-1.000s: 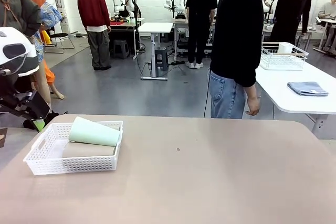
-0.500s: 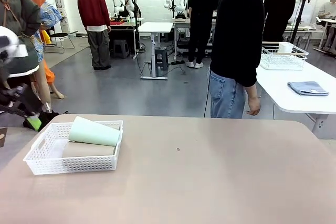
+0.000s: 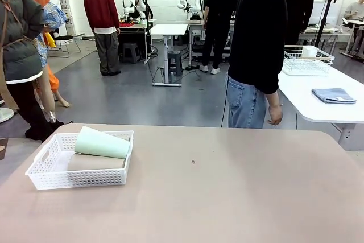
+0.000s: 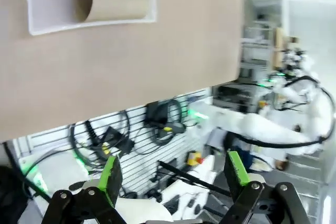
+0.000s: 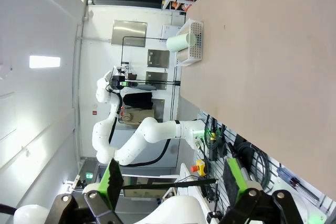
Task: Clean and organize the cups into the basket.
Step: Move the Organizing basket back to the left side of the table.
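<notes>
Cups [image 3: 101, 151]: mint one atop tan — lying in basket [image 3: 42, 170]
Left claw [image 4: 170, 174]: jaws apart, empty
Right claw [image 5: 172, 178]: jaws apart, empty

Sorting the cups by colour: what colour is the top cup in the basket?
Pale mint green cup, lying on a tan one; clearest in the front view.
</notes>
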Action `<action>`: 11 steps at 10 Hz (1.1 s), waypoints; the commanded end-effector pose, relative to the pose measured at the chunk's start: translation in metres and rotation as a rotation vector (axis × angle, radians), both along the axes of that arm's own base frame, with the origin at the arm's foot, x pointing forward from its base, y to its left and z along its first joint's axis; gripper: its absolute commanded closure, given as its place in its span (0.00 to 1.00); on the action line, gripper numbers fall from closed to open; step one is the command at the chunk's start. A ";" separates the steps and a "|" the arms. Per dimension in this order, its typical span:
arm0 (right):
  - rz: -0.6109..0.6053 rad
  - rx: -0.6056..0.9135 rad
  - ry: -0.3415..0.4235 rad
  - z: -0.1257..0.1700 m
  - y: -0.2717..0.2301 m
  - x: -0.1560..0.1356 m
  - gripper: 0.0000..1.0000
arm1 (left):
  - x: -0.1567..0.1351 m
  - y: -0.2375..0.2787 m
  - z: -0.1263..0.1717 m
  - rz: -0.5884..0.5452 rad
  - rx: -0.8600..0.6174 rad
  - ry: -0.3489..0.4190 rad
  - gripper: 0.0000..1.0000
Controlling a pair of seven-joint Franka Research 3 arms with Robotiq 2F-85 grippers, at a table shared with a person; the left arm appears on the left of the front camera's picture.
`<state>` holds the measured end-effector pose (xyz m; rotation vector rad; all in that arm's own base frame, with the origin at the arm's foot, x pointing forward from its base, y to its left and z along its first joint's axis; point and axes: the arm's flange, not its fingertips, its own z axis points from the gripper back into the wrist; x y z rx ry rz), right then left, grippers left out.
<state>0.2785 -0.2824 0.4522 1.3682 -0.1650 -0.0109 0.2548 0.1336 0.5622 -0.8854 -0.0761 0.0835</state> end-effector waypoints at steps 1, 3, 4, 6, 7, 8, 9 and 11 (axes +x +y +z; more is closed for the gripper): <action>0.002 0.007 0.014 0.002 0.001 -0.001 0.00 | 0.007 0.049 -0.031 0.042 -0.237 -0.009 0.00; 0.002 0.007 0.014 0.002 0.001 -0.001 0.00 | 0.027 0.103 -0.046 0.153 -0.368 -0.068 0.00; 0.002 0.007 0.014 0.002 0.001 -0.001 0.00 | 0.007 0.130 -0.074 0.241 -0.420 -0.089 0.00; 0.002 0.007 0.014 0.002 0.001 -0.001 0.00 | 0.019 0.161 -0.075 0.320 -0.445 -0.107 0.00; 0.002 0.007 0.014 0.002 0.001 -0.001 0.00 | 0.009 0.174 -0.084 0.378 -0.450 -0.117 0.00; 0.002 0.007 0.014 0.002 0.001 -0.001 0.00 | -0.006 0.185 -0.094 0.402 -0.469 -0.131 0.00; 0.002 0.007 0.014 0.002 0.001 -0.001 0.00 | 0.001 0.191 -0.086 0.400 -0.475 -0.118 0.00; 0.002 0.007 0.014 0.002 0.001 -0.001 0.00 | -0.003 0.186 -0.093 0.418 -0.463 -0.100 0.00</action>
